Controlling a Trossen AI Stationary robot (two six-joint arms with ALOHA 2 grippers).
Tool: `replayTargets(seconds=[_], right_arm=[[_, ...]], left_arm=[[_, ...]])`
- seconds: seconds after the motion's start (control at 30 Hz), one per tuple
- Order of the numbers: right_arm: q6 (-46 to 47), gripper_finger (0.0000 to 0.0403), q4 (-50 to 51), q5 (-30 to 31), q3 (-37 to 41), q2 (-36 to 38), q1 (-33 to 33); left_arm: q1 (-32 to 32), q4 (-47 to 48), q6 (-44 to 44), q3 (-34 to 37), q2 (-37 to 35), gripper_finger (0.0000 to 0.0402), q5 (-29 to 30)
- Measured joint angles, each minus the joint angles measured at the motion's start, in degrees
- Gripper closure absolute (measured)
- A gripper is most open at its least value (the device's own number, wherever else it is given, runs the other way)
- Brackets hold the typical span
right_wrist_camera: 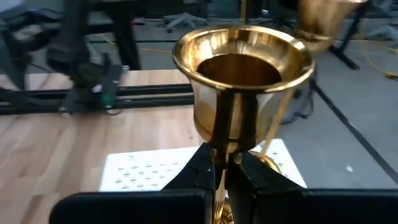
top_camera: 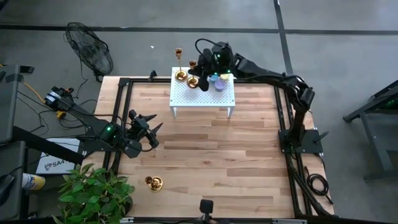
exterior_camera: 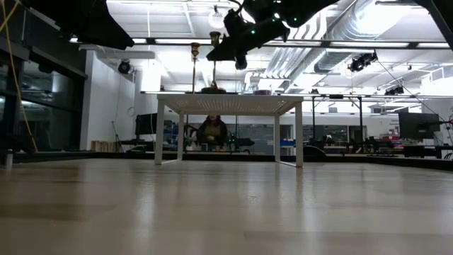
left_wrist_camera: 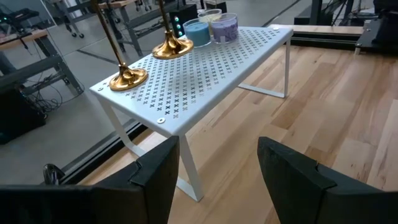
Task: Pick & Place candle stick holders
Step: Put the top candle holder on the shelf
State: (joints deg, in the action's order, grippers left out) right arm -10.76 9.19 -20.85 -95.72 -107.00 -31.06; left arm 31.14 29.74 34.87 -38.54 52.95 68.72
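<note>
Left wrist view: both holders on the white rack (left_wrist_camera: 205,68) are cut off by the frame edge, only bases and lower stems show, corner holder (left_wrist_camera: 127,76) and second holder (left_wrist_camera: 172,46). Back candle partly hidden. Right wrist view: right gripper (right_wrist_camera: 225,171) hides the stem of the gripped holder (right_wrist_camera: 242,81), base partly seen; another holder (right_wrist_camera: 320,18) blurred and cropped. High view: third holder (top_camera: 153,182) on the worktop (top_camera: 211,162) too small for detail.
</note>
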Motion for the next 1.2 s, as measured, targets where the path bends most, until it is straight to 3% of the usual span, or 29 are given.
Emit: replayTargets(seconds=[0.1,0.8,1.2], right_arm=[[-1.14,0.0395,-0.39,-2.44,-0.02,-0.62,-0.42],[-0.78,0.0395,-0.94,-2.01,0.02,-2.97,-1.59],[2.54,0.0390,-0.90,1.50,0.02,-2.97,-1.59]], left_arm=[[0.00,-0.02,0.00,0.00,0.00,0.0190,-0.01],[0.00,-0.04,0.26,0.00,0.01,0.0190,-0.16],[0.00,-0.04,0.55,0.00,0.00,0.0190,-0.14]])
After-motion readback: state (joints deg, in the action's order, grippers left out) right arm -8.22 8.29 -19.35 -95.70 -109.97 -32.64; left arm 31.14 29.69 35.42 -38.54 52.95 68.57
